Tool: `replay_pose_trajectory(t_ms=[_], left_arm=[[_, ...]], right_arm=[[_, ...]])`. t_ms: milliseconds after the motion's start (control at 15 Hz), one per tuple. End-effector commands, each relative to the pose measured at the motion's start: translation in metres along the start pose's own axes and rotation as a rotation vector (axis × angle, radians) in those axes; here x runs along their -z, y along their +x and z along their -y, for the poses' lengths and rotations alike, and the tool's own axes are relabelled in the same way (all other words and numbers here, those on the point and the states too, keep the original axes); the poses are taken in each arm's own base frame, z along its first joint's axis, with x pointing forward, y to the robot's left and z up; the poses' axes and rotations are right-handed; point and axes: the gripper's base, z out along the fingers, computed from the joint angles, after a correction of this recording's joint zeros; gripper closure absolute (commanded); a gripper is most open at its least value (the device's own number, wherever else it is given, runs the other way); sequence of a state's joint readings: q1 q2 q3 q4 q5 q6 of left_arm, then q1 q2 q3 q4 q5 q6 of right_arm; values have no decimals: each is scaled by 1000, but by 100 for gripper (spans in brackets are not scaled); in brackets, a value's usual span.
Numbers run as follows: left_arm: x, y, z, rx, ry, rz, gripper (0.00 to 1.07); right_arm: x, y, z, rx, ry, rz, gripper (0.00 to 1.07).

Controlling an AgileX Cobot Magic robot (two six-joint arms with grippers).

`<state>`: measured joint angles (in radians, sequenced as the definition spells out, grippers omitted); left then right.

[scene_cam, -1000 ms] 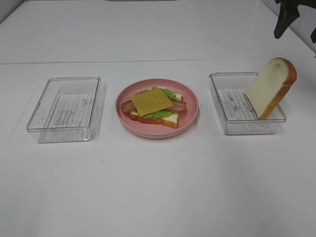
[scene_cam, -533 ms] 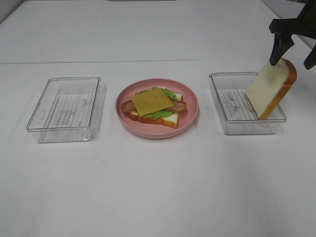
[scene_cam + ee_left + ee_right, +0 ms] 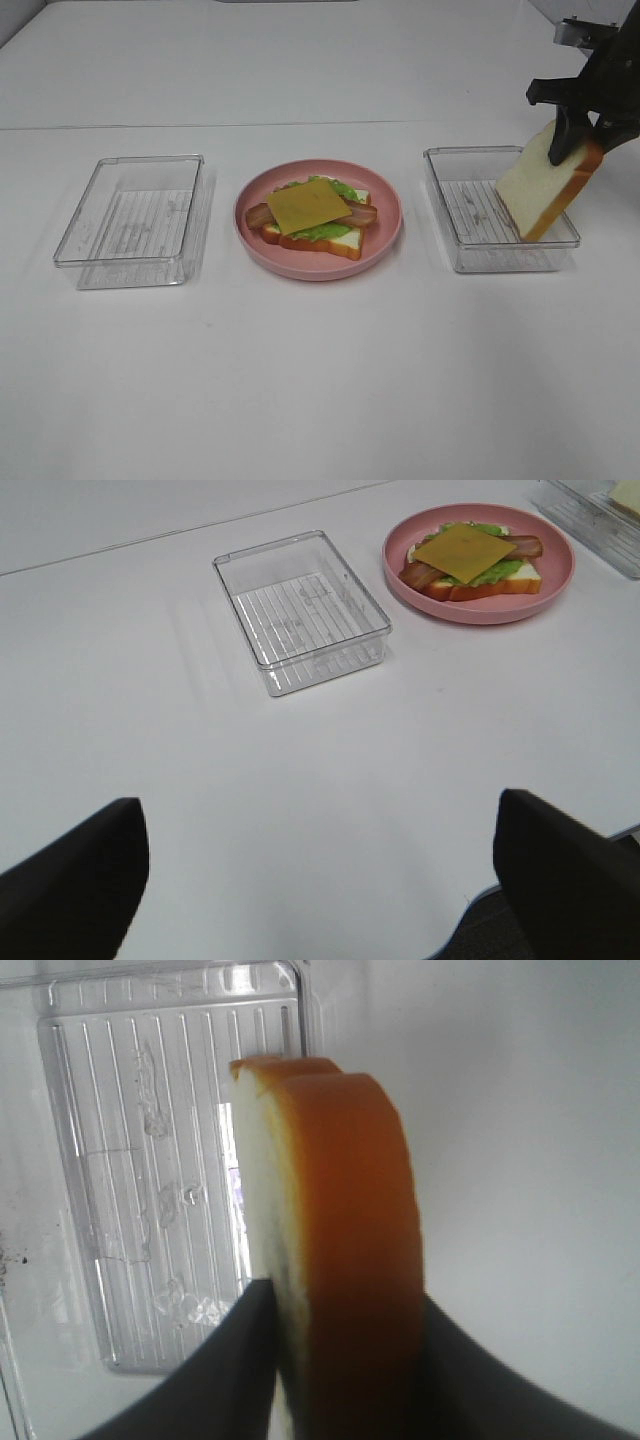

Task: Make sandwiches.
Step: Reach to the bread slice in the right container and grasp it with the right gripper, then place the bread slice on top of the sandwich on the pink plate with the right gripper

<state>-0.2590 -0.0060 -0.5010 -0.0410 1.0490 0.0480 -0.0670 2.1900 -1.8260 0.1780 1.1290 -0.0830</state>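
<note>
The open sandwich (image 3: 315, 215) lies on a round pink plate (image 3: 390, 235): a bread slice at the bottom, then green lettuce, brown bacon and a yellow cheese square on top. A second white bread slice (image 3: 538, 188) with orange-brown crust leans upright against the far right wall of the right clear container (image 3: 470, 255). My right gripper (image 3: 580, 135) has come down over its top edge. In the right wrist view the slice (image 3: 340, 1210) sits between the dark fingers (image 3: 220, 1380), which press on both its faces. My left gripper (image 3: 320, 880) is open and holds nothing.
An empty clear container (image 3: 130, 215) stands left of the plate, and the left wrist view shows this container (image 3: 300, 610) beside the plate (image 3: 480, 610). The white table's near edge shows in the left wrist view.
My right gripper came down from the upper right onto the top of the leaning bread slice, and its fingers closed against it. The slice has barely shifted.
</note>
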Motion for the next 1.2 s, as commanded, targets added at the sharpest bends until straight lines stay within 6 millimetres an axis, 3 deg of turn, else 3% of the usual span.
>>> replay_pose_trajectory(t_ms=[67,333,467,667,867,1067,1200], left_arm=[[3,1,1,3,0,29,18],[3,1,1,3,0,29,18],[3,1,1,3,0,29,18],[3,1,1,3,0,29,18],[3,1,1,3,0,29,18],[3,1,1,3,0,29,18],[3,1,1,3,0,29,18]], right_arm=[[6,2,0,5,1,0,107],[45,8,-11,10,-44,86,107],[74,14,-27,19,-167,152,107],[95,19,-50,50,-392,191,107],[91,25,-83,109,-546,157,107],[62,30,-142,175,-621,143,107],[42,30,-170,158,-658,143,107]])
